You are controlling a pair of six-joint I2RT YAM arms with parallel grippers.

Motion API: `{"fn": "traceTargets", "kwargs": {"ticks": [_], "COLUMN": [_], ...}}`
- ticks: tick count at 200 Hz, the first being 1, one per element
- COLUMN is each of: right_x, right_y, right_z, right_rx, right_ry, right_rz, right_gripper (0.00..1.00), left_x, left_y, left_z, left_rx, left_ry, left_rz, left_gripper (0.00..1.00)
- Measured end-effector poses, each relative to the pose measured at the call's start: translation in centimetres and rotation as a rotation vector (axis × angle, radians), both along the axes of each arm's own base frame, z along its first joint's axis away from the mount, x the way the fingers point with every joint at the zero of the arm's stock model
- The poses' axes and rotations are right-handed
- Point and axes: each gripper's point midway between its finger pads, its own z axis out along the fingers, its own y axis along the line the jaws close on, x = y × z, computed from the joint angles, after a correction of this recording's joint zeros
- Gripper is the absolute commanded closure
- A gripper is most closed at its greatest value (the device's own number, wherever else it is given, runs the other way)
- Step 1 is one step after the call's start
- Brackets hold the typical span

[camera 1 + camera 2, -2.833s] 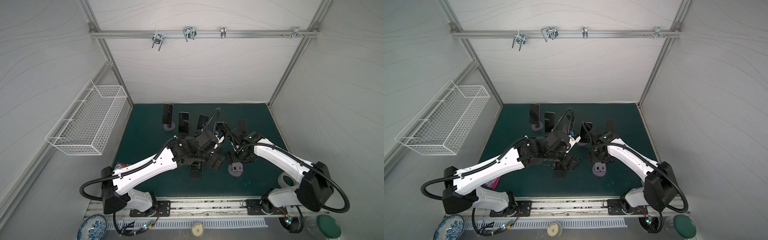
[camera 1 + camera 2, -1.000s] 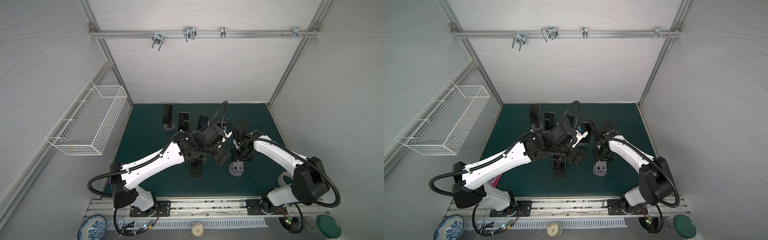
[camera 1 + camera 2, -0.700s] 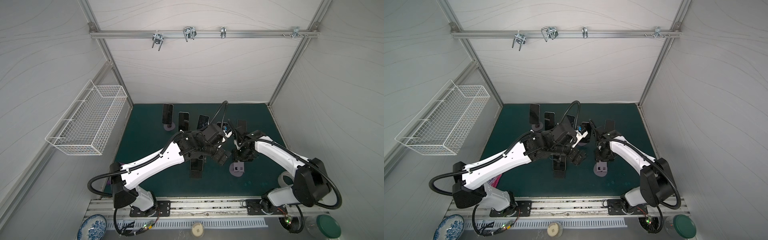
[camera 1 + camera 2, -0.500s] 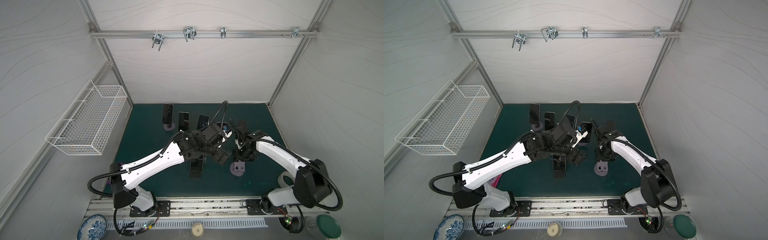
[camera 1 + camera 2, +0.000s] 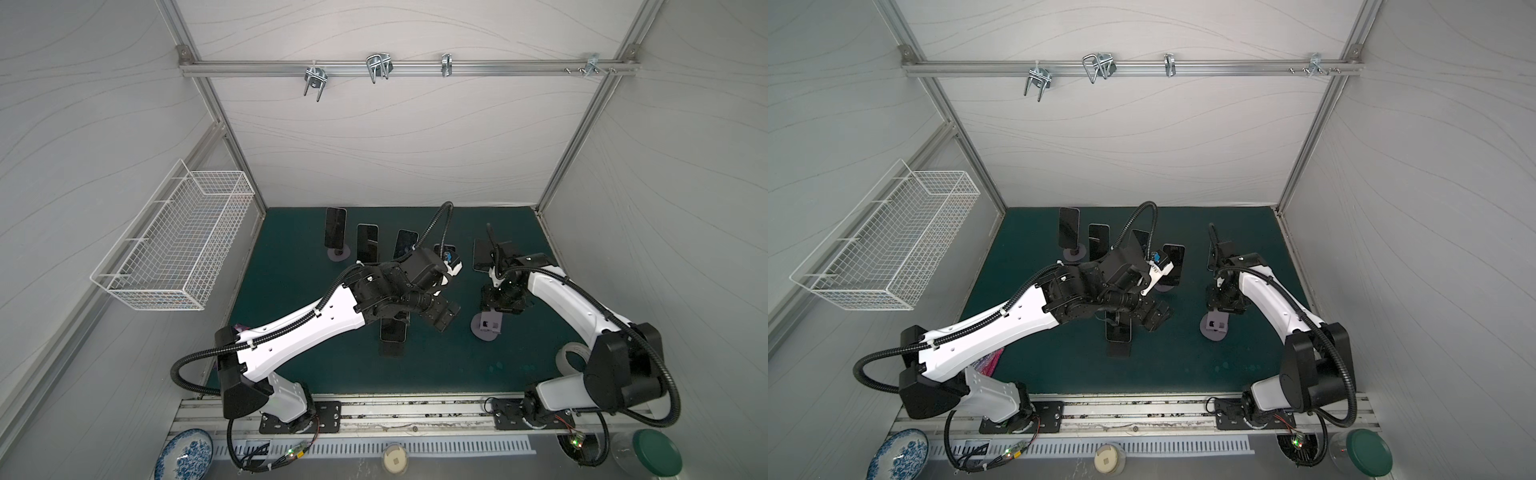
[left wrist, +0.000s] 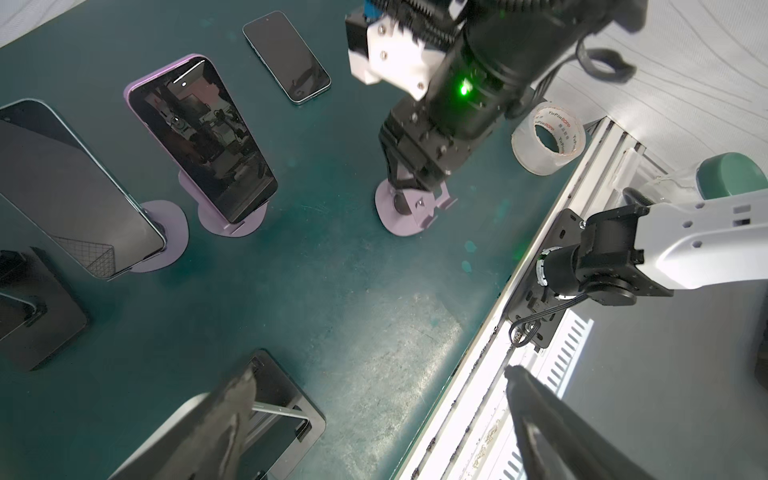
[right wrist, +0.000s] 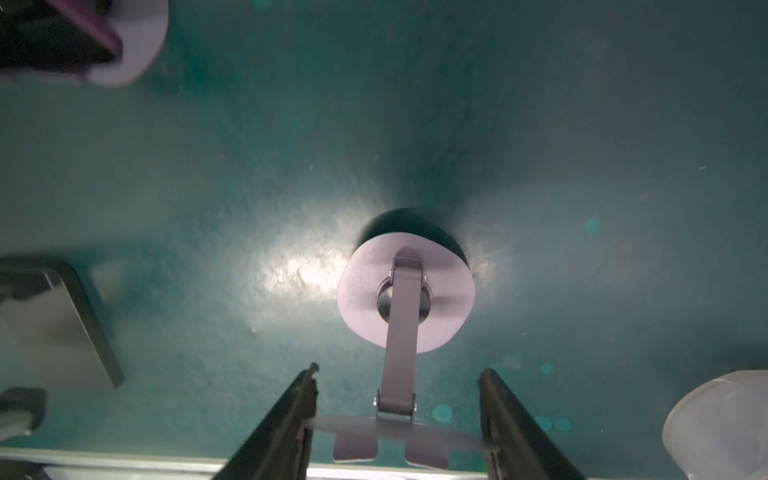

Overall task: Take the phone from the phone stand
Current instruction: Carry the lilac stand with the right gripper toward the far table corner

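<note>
Two tools | right tool [image 7: 399,370] grips phone stand [image 7: 365,299] edges | left tool [image 6: 379,369] released above mat [image 6: 332,291]

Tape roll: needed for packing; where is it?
In a top view the tape roll lies at the mat's right front corner, beside the right arm's base.

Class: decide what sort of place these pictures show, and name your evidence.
Most likely a robotics test cell: white panel walls on an aluminium frame, two arms bolted to a rail, and phones on stands staged on a green mat.
</note>
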Motion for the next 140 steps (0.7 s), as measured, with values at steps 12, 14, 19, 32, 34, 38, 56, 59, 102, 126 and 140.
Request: {"fn": "traceTargets", "kwargs": {"ticks": [12, 14, 19, 32, 34, 38, 56, 59, 102, 126, 140], "right_x": [0.9, 1.1, 1.4, 2.4, 2.5, 2.8, 4.0, 4.2, 6.5, 7.5, 8.1], "right_y": [-0.4, -0.5, -0.7, -1.1, -1.1, -1.2, -1.9, -1.9, -3.6, -4.8, -5.6], "right_z": [0.2, 0.1, 0.2, 0.1, 0.1, 0.1, -0.1, -0.1, -0.3, -0.2, -0.2], "right_rx": [0.002, 0.002, 0.003, 0.005, 0.004, 0.005, 0.004, 0.004, 0.001, 0.0, 0.0], "right_ry": [-0.003, -0.004, -0.004, -0.002, -0.002, -0.001, 0.0, 0.0, -0.003, -0.005, -0.009], "right_rz": [-0.019, -0.022, -0.028, -0.045, -0.048, -0.053, -0.075, -0.079, -0.124, -0.155, -0.177], "right_gripper": [0.45, 0.45, 0.45, 0.45, 0.45, 0.45, 0.45, 0.45, 0.45, 0.45, 0.45], "left_x": [-0.1, -0.1, -0.1, -0.1, -0.1, -0.1, -0.3, -0.3, -0.5, -0.6, -0.6], "left_y": [0.1, 0.1, 0.2, 0.2, 0.2, 0.2, 0.5, 0.5, 0.9, 1.0, 1.0], "left_z": [0.1, 0.1, 0.1, 0.2, 0.2, 0.2, 0.1, 0.1, -0.1, 0.0, 0.1], "left_rx": [-0.002, -0.002, -0.003, -0.009, -0.01, -0.011, -0.009, -0.009, -0.005, -0.008, -0.008], "left_ry": [-0.001, -0.001, -0.001, -0.004, -0.004, -0.005, -0.004, -0.004, -0.003, -0.007, -0.011], "left_rz": [0.0, 0.0, 0.0, 0.0, 0.0, 0.0, 0.0, 0.0, -0.001, -0.003, -0.006], "left_gripper": [0.05, 0.05, 0.05, 0.05, 0.05, 0.05, 0.05, 0.05, 0.04, 0.03, 0.03]}}
